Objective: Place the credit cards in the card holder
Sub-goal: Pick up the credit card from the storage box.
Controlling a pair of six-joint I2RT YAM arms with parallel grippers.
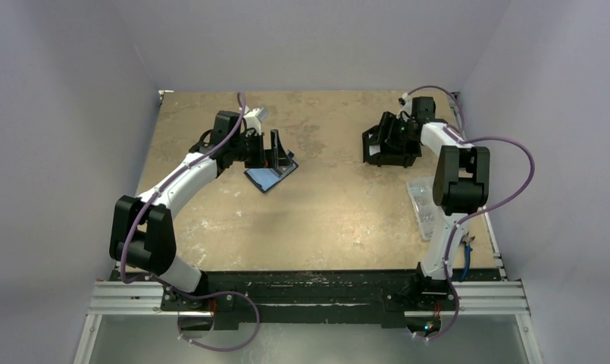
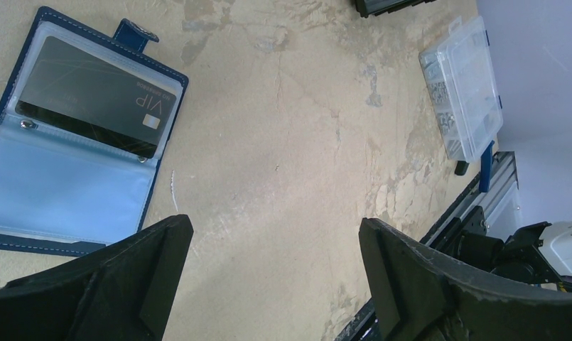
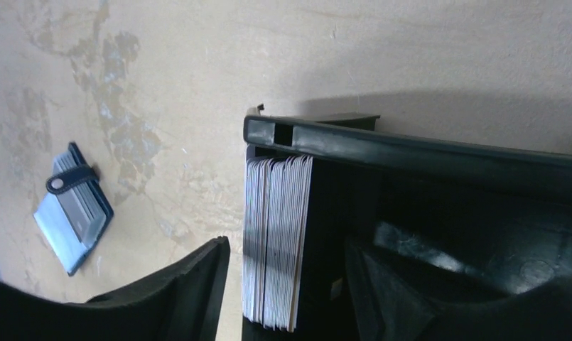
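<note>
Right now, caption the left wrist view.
Left hand open over the table; card holder lies open, black card sleeved.

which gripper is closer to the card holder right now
Left. The left gripper hangs open close beside the open card holder. The right gripper is across the table, its fingers either side of the card stack in the black box.

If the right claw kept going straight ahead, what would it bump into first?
Probably the stack of cards standing in the black box, dead ahead, though depth is hard to judge.
</note>
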